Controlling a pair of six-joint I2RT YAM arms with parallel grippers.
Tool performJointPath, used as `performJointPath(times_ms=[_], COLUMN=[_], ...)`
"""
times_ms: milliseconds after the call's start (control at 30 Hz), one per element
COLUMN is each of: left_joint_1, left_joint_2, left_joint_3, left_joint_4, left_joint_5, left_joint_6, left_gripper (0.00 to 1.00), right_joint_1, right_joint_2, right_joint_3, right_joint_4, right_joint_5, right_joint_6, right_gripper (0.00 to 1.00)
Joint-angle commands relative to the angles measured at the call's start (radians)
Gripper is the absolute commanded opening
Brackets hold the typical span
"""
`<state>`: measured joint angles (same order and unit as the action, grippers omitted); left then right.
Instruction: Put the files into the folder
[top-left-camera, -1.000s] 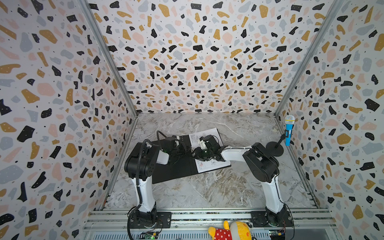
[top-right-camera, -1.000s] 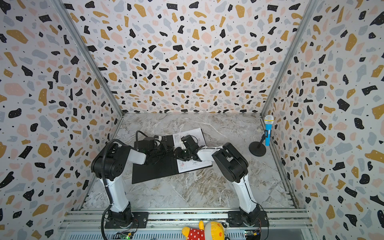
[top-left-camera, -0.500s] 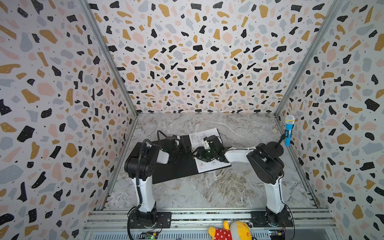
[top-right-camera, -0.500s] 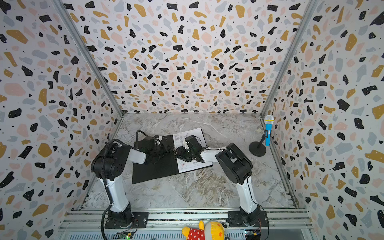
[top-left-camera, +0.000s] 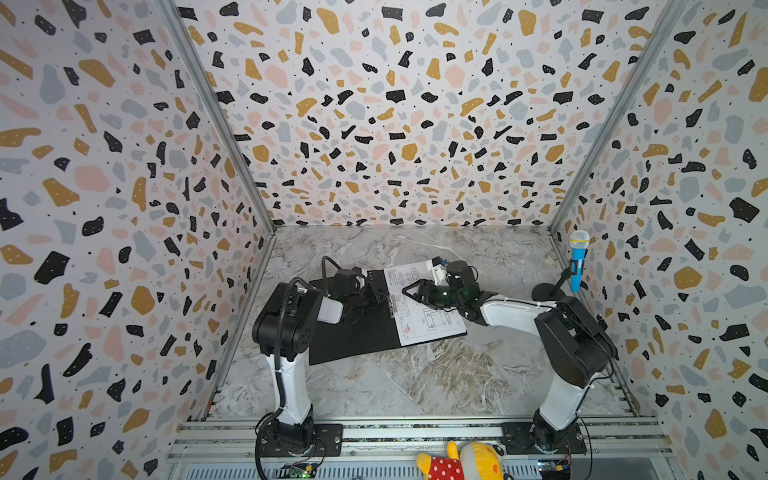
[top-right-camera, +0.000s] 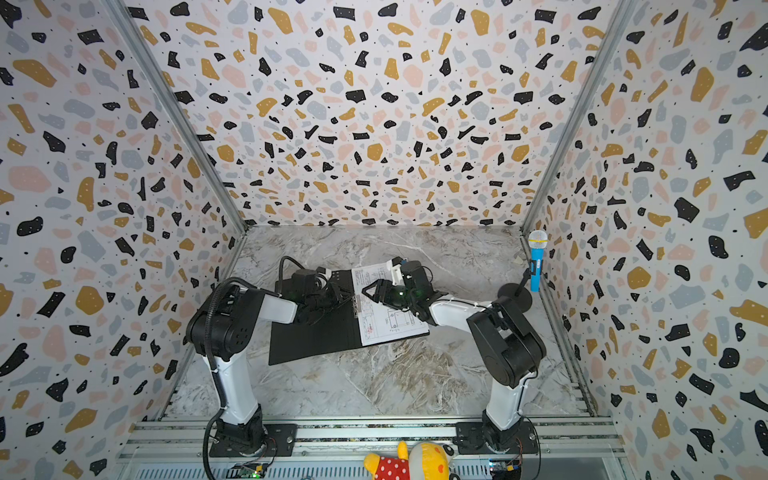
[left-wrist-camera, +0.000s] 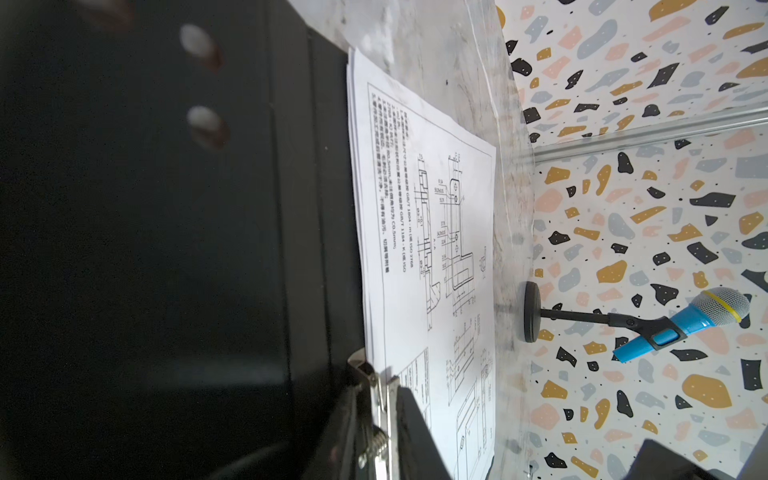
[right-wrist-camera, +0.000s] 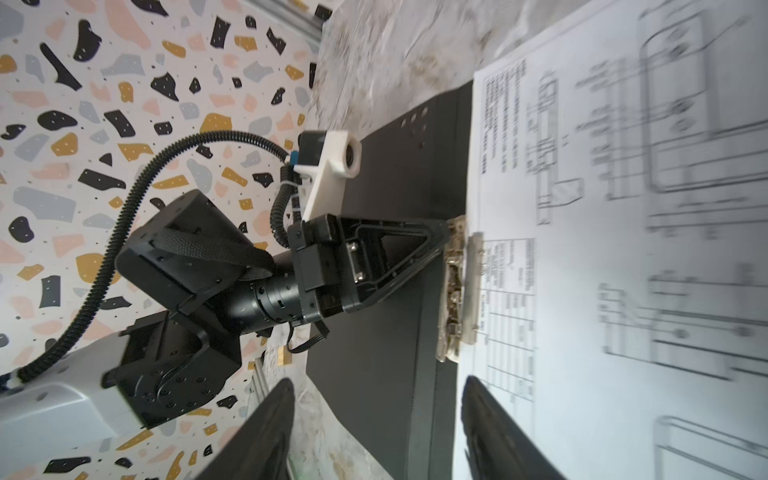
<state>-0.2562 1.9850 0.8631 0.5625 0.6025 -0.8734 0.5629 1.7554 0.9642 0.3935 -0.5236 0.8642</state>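
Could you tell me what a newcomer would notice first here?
An open black folder lies mid-table, white files on its right half, with the left gripper at its metal clip and the right gripper open over them. A blue toy microphone stands by the right wall.

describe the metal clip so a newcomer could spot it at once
Find the open black folder lying on the marble table. Along its spine, at the edge of the white drawing sheet, sits the metal clip, the only shiny silver thing there.
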Motion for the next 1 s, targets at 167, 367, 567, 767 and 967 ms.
performJointPath(times_ms=[167,367,567,767,967], left_joint_1=[-0.048,-0.093,-0.094,0.010,0.083], left_joint_2=[0.033,0.046,0.033,-0.105,-0.271], left_joint_3=[0.060,0.109,0.117,0.073,0.049], left_joint_4=[-0.029,-0.032,-0.084,-0.302,-0.486], left_joint_5=[0.008,-0.020,-0.033,-0.116,-0.234], left_joint_6=[0.033,0.010,0.027,0.183,0.305], left_gripper=[0.24,0.27,0.38,0.74,1.00], right_joint_1=[-0.220,-0.319,-0.363,-0.373,-0.380], right_joint_2=[-0.137,-0.140,-0.136,-0.097,-0.041], right_joint_3=[-0.170,-0.206,-0.234,-0.243,-0.248], right_joint_4=[-0.147,-0.194,-0.175,-0.128,-0.063], right_joint_5=[0.076,0.056,0.045,0.009,-0.055], right_joint_6=[-0.197,-0.294,-0.320,-0.334,-0.317], right_gripper=[0.70,0.74,0.79,0.79,0.79])
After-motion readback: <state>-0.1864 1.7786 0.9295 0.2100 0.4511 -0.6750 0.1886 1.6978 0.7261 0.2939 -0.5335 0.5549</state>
